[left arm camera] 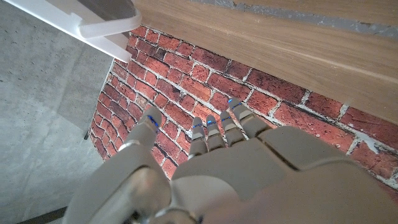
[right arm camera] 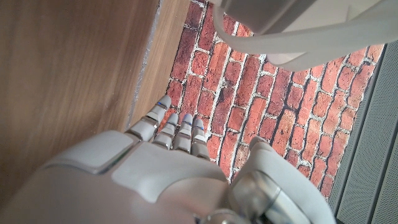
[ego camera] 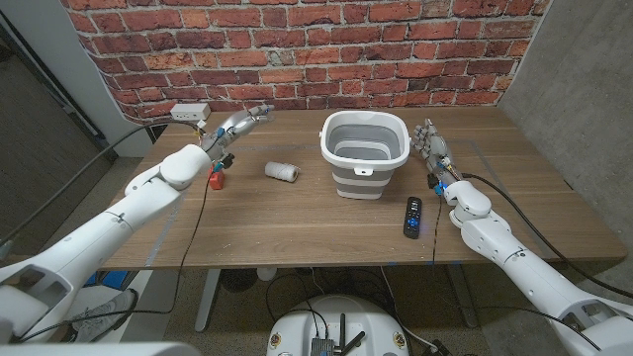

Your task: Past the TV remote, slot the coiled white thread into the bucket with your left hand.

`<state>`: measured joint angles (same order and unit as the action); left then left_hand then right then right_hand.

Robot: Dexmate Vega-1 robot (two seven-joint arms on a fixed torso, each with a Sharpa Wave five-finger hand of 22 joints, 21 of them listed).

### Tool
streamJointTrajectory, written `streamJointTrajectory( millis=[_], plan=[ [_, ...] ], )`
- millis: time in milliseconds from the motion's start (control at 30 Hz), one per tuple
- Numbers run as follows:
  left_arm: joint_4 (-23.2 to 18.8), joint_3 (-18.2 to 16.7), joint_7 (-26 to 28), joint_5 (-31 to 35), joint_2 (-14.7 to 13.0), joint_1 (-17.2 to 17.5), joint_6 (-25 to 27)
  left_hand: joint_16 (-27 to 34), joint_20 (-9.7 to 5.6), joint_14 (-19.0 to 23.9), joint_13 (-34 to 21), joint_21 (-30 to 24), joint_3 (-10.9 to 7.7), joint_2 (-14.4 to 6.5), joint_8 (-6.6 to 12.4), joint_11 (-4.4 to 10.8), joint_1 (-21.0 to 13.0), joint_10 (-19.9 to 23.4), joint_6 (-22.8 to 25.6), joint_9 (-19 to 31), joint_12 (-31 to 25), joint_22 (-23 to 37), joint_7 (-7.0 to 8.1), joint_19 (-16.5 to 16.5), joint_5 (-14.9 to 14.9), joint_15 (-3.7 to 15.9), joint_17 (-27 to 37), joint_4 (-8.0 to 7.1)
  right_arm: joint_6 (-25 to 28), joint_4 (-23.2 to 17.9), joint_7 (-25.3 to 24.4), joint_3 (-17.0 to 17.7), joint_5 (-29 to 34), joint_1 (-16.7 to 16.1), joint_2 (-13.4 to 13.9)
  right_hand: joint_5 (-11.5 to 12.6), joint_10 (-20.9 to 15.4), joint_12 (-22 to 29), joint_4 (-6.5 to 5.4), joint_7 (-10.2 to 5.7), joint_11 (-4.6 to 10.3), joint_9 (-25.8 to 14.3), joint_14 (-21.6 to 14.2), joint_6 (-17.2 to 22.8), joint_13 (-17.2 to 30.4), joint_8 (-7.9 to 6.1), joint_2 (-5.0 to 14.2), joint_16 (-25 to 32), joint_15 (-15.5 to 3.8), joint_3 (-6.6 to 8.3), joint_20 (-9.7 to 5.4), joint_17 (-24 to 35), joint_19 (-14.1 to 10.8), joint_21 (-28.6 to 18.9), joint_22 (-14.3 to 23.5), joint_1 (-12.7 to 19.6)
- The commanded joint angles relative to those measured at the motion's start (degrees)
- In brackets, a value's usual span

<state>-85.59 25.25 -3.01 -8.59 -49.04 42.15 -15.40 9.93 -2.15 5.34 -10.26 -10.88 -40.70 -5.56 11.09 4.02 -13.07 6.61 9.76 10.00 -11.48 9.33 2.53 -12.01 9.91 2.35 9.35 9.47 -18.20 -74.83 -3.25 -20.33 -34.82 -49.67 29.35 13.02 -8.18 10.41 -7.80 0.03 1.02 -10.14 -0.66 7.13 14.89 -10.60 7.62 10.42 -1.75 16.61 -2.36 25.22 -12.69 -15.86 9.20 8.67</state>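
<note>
A white coil of thread [ego camera: 282, 172] lies on its side on the wooden table [ego camera: 297, 222], left of the grey and white bucket [ego camera: 364, 152]. The black TV remote [ego camera: 412, 217] lies in front of the bucket, to its right. My left hand [ego camera: 240, 125] hovers at the back left of the table, fingers apart and pointing toward the brick wall, holding nothing; its fingers [left arm camera: 214, 130] show against the bricks. My right hand [ego camera: 433, 144] stands on edge just right of the bucket, fingers straight and empty; the fingers [right arm camera: 177, 127] face the wall.
A small red object [ego camera: 215, 180] stands under my left forearm, left of the thread. A white box [ego camera: 187, 112] with cables sits at the table's back left corner. The brick wall closes the back.
</note>
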Motion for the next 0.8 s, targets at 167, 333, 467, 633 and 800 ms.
streamJointTrajectory(
  millis=[167, 333, 467, 633, 800],
  plan=[
    [-2.2, 1.1, -6.7, 7.7, -6.2, -3.6, 0.9, -0.1, -2.42, -1.1, -0.4, 0.5, 0.49, 1.6, 0.54, 1.35, -3.1, 0.7, -0.1, 0.3, -0.3, 0.2, 2.81, 0.8, 0.4, 0.38, 0.3, 1.56, -0.3, 0.0, -0.8, 0.2, 0.2, -0.2, -0.3, 0.3, -0.4, 0.5, 0.04, 0.1, -0.04, -0.1, -0.1, 0.6, -0.1, -0.27, 0.37, 0.6, -1.29, 0.35, -1.05, -0.1, -0.6, 0.2, 0.3, -0.7],
    [-4.2, 2.1, -8.4, 12.0, -7.8, -5.2, 4.0, -0.2, -1.36, -2.7, -0.5, 0.6, 0.95, 3.0, 0.69, 2.0, -4.7, 0.4, -0.3, 0.3, -0.1, 0.3, 5.0, 1.9, 0.5, -0.22, 0.4, 1.62, -0.2, -0.2, -1.4, 0.3, 0.4, -0.5, -0.2, 0.3, -0.3, 0.5, 0.08, 0.12, 0.01, -0.1, -0.1, 0.6, -0.2, -0.27, 0.31, 0.6, -1.28, 0.37, -1.06, -0.2, -0.6, 0.3, 0.3, -0.7],
    [-4.2, 3.3, -11.1, 14.5, -8.3, -7.3, 4.5, -0.2, -0.57, -4.0, -0.6, 0.4, 1.32, 4.4, 1.44, 2.88, -6.4, 0.6, 1.2, 0.4, -0.2, 0.3, 6.57, 1.9, 0.7, -0.38, 0.4, 1.67, -0.2, -0.2, -1.8, 0.3, 0.5, -0.5, -0.4, 0.3, -0.4, 0.5, 0.12, 0.14, -0.07, -0.1, -0.1, 0.5, -0.3, -0.25, 0.26, 0.6, -1.15, 0.4, -1.03, -0.4, -0.7, 0.4, 0.3, -0.8],
    [-3.7, 5.0, -15.3, 17.5, -8.9, -10.4, 3.4, -0.3, -0.15, -5.9, -0.7, 0.6, 1.71, 6.0, 1.45, 3.59, -7.7, 0.1, 0.9, 0.5, 0.0, 0.3, 6.76, 2.9, 0.8, -0.17, 0.5, 1.69, -0.2, 0.0, -2.3, 0.2, 0.7, -0.4, -0.7, 0.3, -0.4, 0.6, 0.13, 0.21, -0.11, -0.1, -0.1, 0.6, -0.5, -0.27, 0.23, 0.6, -1.05, 0.44, -1.03, -0.6, -0.7, 0.6, 0.3, -0.9],
    [-5.2, 5.6, -17.8, 20.1, -9.7, -11.7, 4.7, -0.3, 0.81, -7.3, -0.8, 0.9, 2.07, 7.5, 1.44, 3.64, -8.9, -0.7, 0.3, 0.6, 0.2, 0.3, 6.57, 4.5, 0.9, -0.59, 0.5, 1.64, -0.6, 0.5, -2.5, 0.2, 0.8, -0.3, -1.1, 0.3, -0.3, 0.5, 0.16, 0.17, -0.15, -0.2, 0.0, 0.7, -0.7, -0.31, 0.19, 0.6, -1.03, 0.48, -0.96, -0.8, -0.8, 0.8, 0.3, -1.1]
  ],
)
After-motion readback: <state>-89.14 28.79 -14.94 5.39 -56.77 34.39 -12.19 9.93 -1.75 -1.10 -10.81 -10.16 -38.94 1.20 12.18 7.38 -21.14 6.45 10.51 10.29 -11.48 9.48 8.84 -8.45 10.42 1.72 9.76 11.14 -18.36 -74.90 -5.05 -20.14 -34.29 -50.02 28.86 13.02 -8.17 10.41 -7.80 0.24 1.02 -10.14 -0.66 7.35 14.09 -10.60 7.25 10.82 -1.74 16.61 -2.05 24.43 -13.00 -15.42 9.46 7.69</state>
